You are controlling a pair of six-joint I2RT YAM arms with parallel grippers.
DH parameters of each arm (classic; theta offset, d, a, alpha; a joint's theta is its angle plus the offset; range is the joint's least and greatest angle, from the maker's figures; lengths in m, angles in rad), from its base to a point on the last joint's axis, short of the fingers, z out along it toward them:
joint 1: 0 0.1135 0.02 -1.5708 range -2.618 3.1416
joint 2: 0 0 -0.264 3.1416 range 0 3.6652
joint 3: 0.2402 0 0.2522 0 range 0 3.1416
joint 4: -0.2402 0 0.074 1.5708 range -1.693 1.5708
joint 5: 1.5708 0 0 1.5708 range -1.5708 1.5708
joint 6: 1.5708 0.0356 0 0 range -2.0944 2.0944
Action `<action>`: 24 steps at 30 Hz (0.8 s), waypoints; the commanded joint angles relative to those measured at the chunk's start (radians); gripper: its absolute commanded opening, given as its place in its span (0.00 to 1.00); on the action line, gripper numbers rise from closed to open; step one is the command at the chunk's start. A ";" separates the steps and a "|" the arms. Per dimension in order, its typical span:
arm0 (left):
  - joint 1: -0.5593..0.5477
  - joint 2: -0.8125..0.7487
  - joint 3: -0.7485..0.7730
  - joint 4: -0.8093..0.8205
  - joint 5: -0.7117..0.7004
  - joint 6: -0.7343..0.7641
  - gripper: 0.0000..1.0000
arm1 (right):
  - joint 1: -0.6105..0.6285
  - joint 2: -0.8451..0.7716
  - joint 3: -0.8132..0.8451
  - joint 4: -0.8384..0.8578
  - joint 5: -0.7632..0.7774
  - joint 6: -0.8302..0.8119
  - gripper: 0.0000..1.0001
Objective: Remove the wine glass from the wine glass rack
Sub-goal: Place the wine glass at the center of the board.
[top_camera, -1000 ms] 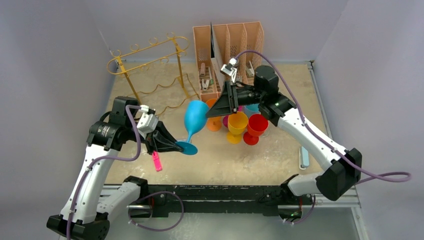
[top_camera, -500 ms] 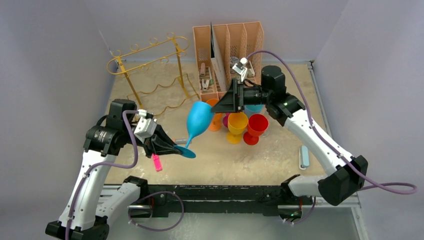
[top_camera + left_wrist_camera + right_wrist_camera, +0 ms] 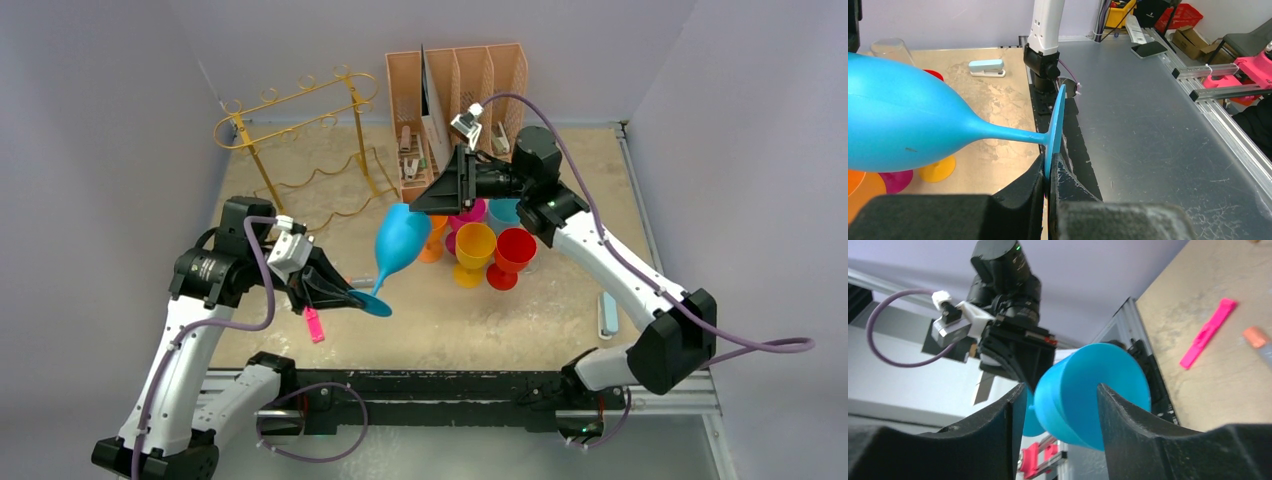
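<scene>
The blue wine glass (image 3: pixel 398 242) hangs tilted in the air in front of the table's middle, with its bowl up and to the right. My left gripper (image 3: pixel 348 294) is shut on the edge of its flat foot (image 3: pixel 1055 125). The foot is pinched between the two black fingers (image 3: pixel 1075 187). My right gripper (image 3: pixel 416 204) is at the bowl's rim, jaws apart. The bowl (image 3: pixel 1088 392) shows between and behind its fingers, and I see no contact. The gold wire wine glass rack (image 3: pixel 300 100) stands at the back left with nothing hanging on it.
A peach plastic organiser (image 3: pixel 455 85) stands at the back centre. Below the right gripper are orange (image 3: pixel 430 242), yellow (image 3: pixel 474 248) and red (image 3: pixel 513 252) cups. A pink clip (image 3: pixel 314 324) lies under the left gripper, and a pale blue stapler (image 3: pixel 607 316) lies at the right.
The left arm drew the glass slightly nearer and then held still. The right gripper drew back to the right, then came left again up to the bowl's rim.
</scene>
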 commanded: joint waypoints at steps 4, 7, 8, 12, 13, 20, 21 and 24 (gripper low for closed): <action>-0.002 0.003 0.013 0.004 0.029 0.035 0.00 | 0.031 -0.014 0.033 0.090 -0.109 0.060 0.47; -0.002 0.004 0.011 0.004 0.025 0.034 0.00 | 0.031 -0.022 0.022 0.086 -0.123 0.062 0.45; -0.002 0.004 0.010 0.004 0.024 0.034 0.00 | 0.031 -0.027 0.019 0.082 -0.123 0.060 0.43; -0.002 0.009 0.014 0.005 0.021 0.035 0.00 | 0.031 -0.035 0.013 0.082 -0.131 0.065 0.32; -0.001 0.010 0.014 0.008 0.021 0.034 0.00 | 0.031 -0.037 0.011 0.084 -0.132 0.067 0.29; -0.002 0.008 0.011 0.006 0.008 0.031 0.00 | 0.031 -0.045 -0.006 0.138 -0.126 0.108 0.04; -0.002 0.009 0.011 0.005 0.006 0.031 0.00 | 0.031 -0.046 -0.007 0.148 -0.126 0.114 0.00; -0.002 0.008 0.014 0.004 -0.001 0.026 0.00 | 0.031 -0.047 -0.012 0.163 -0.126 0.125 0.00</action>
